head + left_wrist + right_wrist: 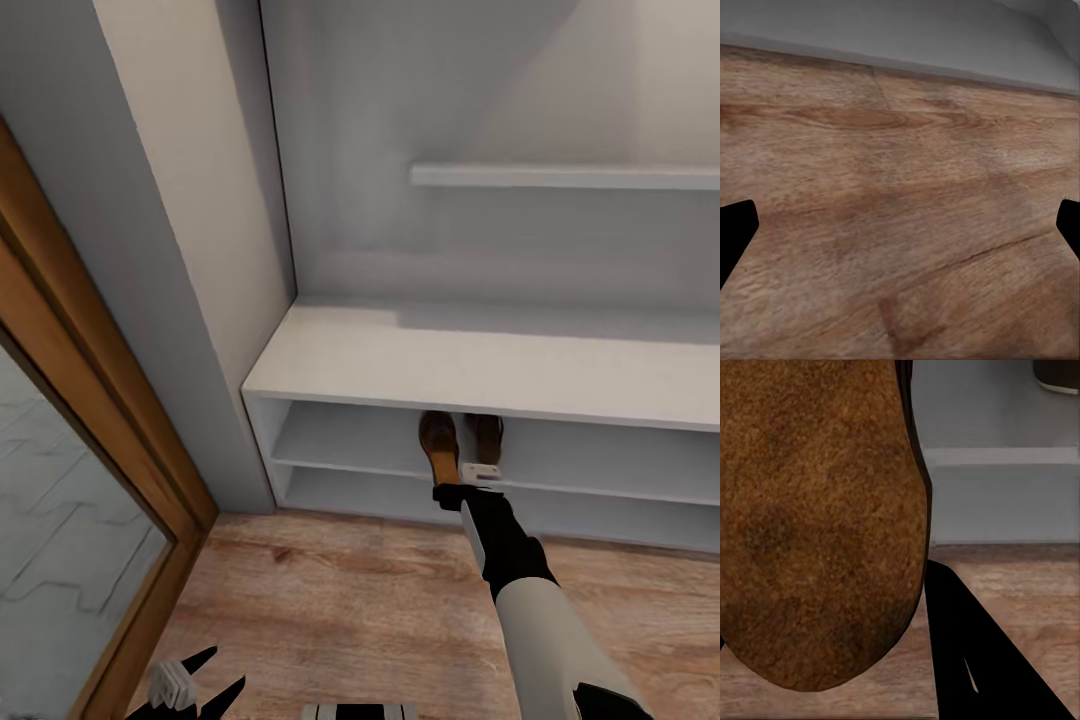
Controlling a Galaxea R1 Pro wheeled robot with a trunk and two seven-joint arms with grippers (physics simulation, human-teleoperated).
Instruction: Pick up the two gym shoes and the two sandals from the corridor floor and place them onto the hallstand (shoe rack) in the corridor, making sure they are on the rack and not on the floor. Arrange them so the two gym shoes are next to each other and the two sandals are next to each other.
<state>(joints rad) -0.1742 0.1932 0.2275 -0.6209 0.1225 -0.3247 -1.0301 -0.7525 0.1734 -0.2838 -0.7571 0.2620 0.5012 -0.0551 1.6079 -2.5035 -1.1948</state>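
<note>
Reaching forward from the lower right of the head view, the robot's black-and-white right arm stretches to the front of a light-grey, bench-like hallstand (400,360) with two long open shelves. The right gripper (465,487) is at the front edge of the upper open shelf, its fingers closed on the heel end of a flat dark-brown leather sandal with a tan-brown footbed (440,445). That sandal points into the shelf. Just beside it, to its right, a second dark-brown sandal (488,437) lies on the same shelf, partly shadowed under the bench top.

From the right wrist camera, the held sandal's tan footbed (817,525) looms close, with one black finger (960,645) beside it and the grey shelf front behind.

A floating grey shelf (560,177) is fixed to the tall back panel above. A grey wall and a wood-framed glass panel (70,520) stand at the left.

Low in the head view, the left gripper (195,685) hangs above the light-brown wood-plank corridor floor (350,600), its black fingers (735,232) spread wide and holding nothing.
</note>
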